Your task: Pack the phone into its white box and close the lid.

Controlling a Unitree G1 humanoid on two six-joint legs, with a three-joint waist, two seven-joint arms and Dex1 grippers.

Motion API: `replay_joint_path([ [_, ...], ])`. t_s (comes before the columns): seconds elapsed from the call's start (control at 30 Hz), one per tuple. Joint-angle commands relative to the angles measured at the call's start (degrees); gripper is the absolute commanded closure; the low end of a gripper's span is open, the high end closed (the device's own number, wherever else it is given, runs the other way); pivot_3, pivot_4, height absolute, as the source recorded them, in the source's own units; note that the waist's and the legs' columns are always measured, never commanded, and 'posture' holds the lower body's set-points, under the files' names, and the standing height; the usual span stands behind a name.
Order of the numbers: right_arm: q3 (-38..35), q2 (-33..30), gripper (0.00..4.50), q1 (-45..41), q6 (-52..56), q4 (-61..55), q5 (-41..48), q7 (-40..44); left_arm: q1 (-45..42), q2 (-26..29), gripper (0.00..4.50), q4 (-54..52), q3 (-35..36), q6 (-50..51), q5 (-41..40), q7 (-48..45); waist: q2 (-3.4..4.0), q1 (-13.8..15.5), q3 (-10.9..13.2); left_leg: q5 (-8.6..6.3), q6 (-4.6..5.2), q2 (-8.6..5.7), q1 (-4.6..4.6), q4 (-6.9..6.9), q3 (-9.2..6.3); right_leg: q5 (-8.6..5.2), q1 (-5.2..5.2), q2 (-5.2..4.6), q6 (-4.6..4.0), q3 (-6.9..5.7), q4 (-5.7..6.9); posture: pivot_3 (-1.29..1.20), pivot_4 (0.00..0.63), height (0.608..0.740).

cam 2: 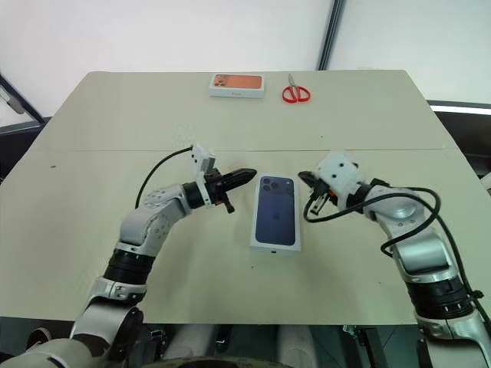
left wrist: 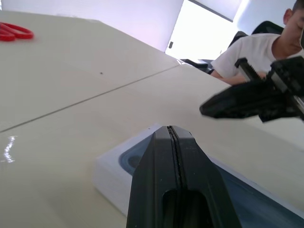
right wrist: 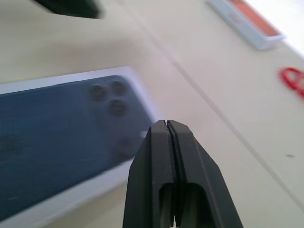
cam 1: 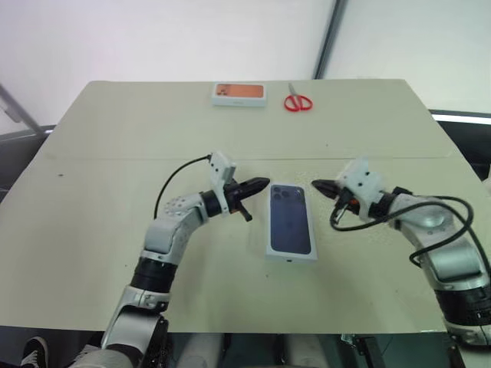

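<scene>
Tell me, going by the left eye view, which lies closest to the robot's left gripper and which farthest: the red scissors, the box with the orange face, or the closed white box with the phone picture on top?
From the left gripper:
1. The lid with the phone picture, just beside its tips, mid-table.
2. The orange-faced box, at the far edge.
3. The red scissors, far edge too, further toward the robot's right.

No readable text, label, brand, number or sign anywhere. On the lid (cam 1: pixel 291 221): a dark phone picture, no lettering to make out. On the orange-faced box (cam 1: pixel 238 93): nothing legible.
</scene>
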Motion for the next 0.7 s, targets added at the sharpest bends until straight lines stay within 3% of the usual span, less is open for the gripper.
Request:
replay_joint_path([
  [0.03,1.19,0.48,4.47,0.84,0.12,-2.6,-0.61,-0.3,-0.6,-0.15,4.5,0.94,-2.06,-1.86,1.89,-0.63,0.01,-0.06,0.0,0.0,0.0,0.0,0.0,0.02,0.0,0.0,-0.01,0.0,0.0,0.0,0.03,0.0,0.15,0.74],
  [0.17,7.41,-3.41,4.47,9.64,-0.56,-3.52,-4.21,3.24,3.37,5.78,4.5,4.39,-10.16,-3.99,9.77,-4.36,0.03,-0.09,-0.18,0.0,0.0,0.01,0.05,-0.09,0.01,-0.01,-0.02,0.03,0.0,0.02,0.02,0.0,0.15,0.74],
  [0.23,6.68,-3.86,4.47,10.5,-0.66,-4.69,-3.64,3.5,4.53,6.56,4.5,3.89,-10.0,-3.74,9.08,-5.18,-0.04,-0.06,-0.39,-0.01,0.01,0.06,0.21,-0.11,0.01,-0.02,0.15,0.08,0.01,0.03,-0.04,0.0,0.15,0.74],
  [0.33,4.88,-2.98,4.47,8.81,0.37,-4.29,-2.5,2.71,4.8,6.11,4.5,2.78,-7.54,-1.05,6.29,-5.1,-0.04,0.02,-0.4,-0.11,0.06,0.09,1.11,-0.24,-0.07,-0.05,1.24,0.08,-0.01,-0.06,-0.45,0.0,0.15,0.74],
  [0.43,4.25,-1.91,4.47,7.11,1.5,-3.5,-1.62,2.67,4.52,6.02,4.5,2.91,-6.77,-1.45,6.3,-5.06,-0.04,0.01,-0.4,-0.17,0.14,0.09,1.16,-0.22,-0.12,-0.1,1.39,0.05,0.03,-0.1,-0.57,0.0,0.15,0.74],
  [0.53,0.11,1.41,3.65,4.57,7.41,-3.88,6.21,3.5,3.57,6.04,3.63,2.1,-4.58,-1.64,4.69,-5.54,-0.06,0.03,-0.38,-0.17,0.15,0.07,1.03,-0.22,-0.12,-0.08,1.22,0.01,0.05,-0.1,-0.55,0.0,0.15,0.74],
  [0.7,-4.05,2.28,1.24,2.01,7.12,-3.3,9.44,3.11,2.09,8.38,1.33,0.16,0.09,-0.3,1.36,-6.45,-0.05,-0.04,-0.31,-0.17,0.16,0.02,0.87,-0.2,-0.1,-0.07,1.0,-0.05,0.06,-0.09,-0.48,0.0,0.15,0.74],
])
